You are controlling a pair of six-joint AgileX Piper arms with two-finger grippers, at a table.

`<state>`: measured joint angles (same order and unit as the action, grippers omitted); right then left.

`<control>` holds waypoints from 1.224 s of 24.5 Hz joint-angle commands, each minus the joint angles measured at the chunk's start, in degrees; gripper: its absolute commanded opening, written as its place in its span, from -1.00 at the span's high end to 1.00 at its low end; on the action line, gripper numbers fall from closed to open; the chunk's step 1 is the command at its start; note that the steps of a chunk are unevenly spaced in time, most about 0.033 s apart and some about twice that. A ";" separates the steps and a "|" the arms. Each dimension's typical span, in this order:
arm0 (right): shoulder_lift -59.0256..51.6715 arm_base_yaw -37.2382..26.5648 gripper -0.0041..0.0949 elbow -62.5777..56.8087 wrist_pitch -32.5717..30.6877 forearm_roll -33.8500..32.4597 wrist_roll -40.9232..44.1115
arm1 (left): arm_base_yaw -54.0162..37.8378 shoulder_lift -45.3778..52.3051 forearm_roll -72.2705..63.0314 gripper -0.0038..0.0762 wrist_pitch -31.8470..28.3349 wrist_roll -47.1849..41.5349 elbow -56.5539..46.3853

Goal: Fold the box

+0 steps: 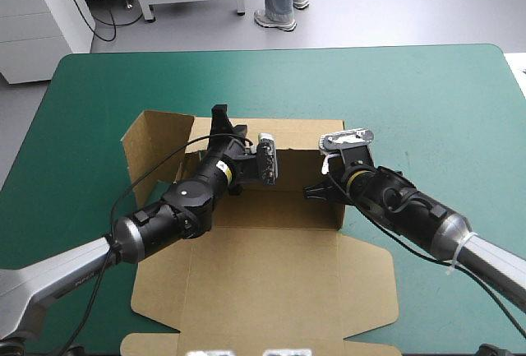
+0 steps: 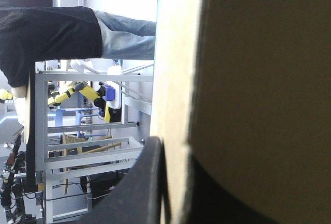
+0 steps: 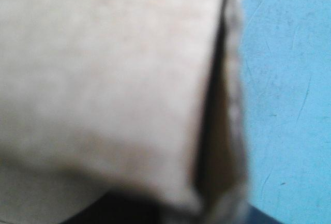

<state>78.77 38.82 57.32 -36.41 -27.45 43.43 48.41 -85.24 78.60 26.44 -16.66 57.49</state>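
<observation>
Box (image 2: 258,79) wall, pinched within left gripper (image 2: 176,149)

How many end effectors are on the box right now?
2: left black end effector on the far wall of the brown cardboard box; right black end effector on its right wall.

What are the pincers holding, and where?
Left pincer grips the box by the top edge of its far wall. Right pincer is at the right wall; its hold cannot be told.
</observation>
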 commanded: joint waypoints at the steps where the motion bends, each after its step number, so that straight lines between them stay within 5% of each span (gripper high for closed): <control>1: -1.24 -0.06 0.95 1.74 5.31 -8.00 2.77 | 0.43 1.05 -2.21 0.91 -2.25 -1.27 0.73; 7: 0.43 -0.06 0.95 1.74 5.31 -7.97 2.64 | 0.52 1.15 -2.07 0.77 -2.11 -1.58 0.73; 12: 0.43 -0.06 0.95 1.74 5.89 -7.97 2.40 | 0.52 1.80 -1.99 -0.11 -1.74 -1.41 0.73; 13: 0.52 -0.28 0.95 1.74 5.90 -7.97 2.40 | 0.52 2.33 -1.99 -0.16 -1.62 -1.55 0.73; 20: 1.78 -4.60 0.95 1.74 8.01 -6.04 1.75 | 2.90 6.38 -1.83 -0.17 1.34 -1.55 0.73; 30: 6.68 -6.39 0.95 7.26 6.68 -2.43 -5.47 | 13.53 7.11 2.76 -0.17 14.82 -2.23 0.73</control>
<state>85.72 32.92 61.59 -30.84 -30.07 40.54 59.26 -80.90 78.64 36.80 -17.57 57.06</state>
